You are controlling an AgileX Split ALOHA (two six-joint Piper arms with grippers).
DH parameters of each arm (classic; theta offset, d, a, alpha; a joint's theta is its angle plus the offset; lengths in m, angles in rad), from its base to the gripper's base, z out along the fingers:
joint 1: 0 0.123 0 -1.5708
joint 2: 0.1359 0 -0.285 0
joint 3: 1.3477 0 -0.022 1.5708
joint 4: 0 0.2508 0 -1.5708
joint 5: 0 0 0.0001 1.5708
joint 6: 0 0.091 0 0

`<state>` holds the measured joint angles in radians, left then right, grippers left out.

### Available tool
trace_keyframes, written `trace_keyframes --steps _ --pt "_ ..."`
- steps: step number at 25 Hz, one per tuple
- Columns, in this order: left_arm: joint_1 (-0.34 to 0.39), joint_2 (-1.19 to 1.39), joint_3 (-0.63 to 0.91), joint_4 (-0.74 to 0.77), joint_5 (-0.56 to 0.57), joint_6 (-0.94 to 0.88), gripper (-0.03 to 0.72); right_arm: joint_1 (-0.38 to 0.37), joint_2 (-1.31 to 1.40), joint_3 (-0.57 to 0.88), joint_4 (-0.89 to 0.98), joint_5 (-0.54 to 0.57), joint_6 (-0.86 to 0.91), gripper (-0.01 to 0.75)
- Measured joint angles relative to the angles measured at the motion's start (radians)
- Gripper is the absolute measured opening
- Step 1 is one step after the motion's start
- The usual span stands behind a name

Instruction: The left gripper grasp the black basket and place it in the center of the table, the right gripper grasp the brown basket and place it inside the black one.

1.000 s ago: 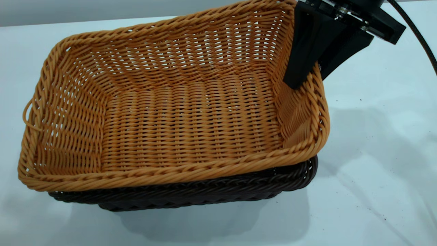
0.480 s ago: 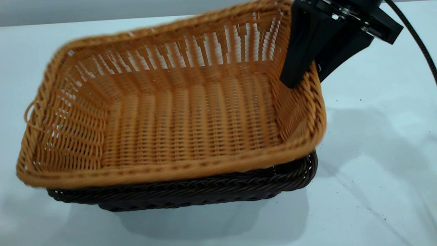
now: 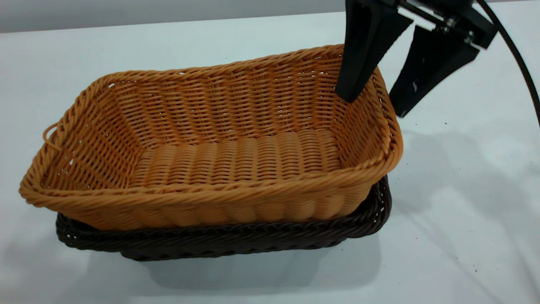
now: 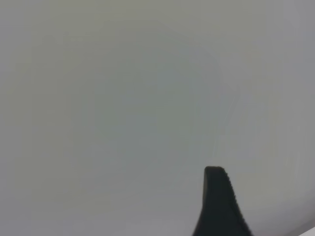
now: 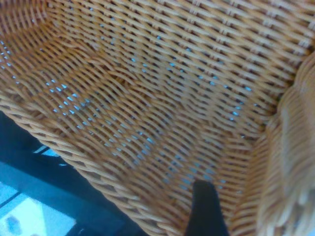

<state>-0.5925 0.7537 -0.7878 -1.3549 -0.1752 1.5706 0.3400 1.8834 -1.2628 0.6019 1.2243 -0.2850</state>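
The brown basket [image 3: 236, 156] sits level inside the black basket [image 3: 219, 242], whose dark rim shows beneath it on the table [image 3: 464, 202]. My right gripper [image 3: 375, 101] is open and straddles the brown basket's right short wall. One finger [image 3: 354, 71] hangs inside and the other stands outside the rim, neither one pinching the weave. The right wrist view looks into the brown basket [image 5: 147, 98], with one finger [image 5: 204, 209] over its inner wall. The left gripper [image 4: 216, 206] is open over bare white table, holding nothing, and is out of the exterior view.
A black cable [image 3: 519, 55] runs down from the right arm at the far right. White tabletop lies on all sides of the stacked baskets. A small loop [image 3: 49, 137] sticks out of the brown basket's left short end.
The brown basket, held tilted by its right wall a second ago, has dropped level into the black basket. The right gripper has opened and let go of the rim.
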Motion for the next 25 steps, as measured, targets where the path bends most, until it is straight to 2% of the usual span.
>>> trace_keyframes --steps 9,17,21,25 --pt "0.0 0.01 0.004 -0.055 0.0 0.0 0.397 -0.001 -0.081 -0.166 -0.247 0.0 0.092 0.471" --pt "0.0 0.033 0.005 -0.098 -0.021 0.0 0.389 -0.001 -0.233 -0.354 -0.477 0.005 0.17 0.381" --pt "0.0 0.028 0.005 -0.205 -0.024 0.0 0.337 -0.001 -0.326 -0.467 -0.61 0.005 0.258 0.323" --pt "0.0 0.012 0.005 -0.29 -0.034 -0.001 0.236 -0.001 -0.426 -0.549 -0.699 0.005 0.294 0.226"
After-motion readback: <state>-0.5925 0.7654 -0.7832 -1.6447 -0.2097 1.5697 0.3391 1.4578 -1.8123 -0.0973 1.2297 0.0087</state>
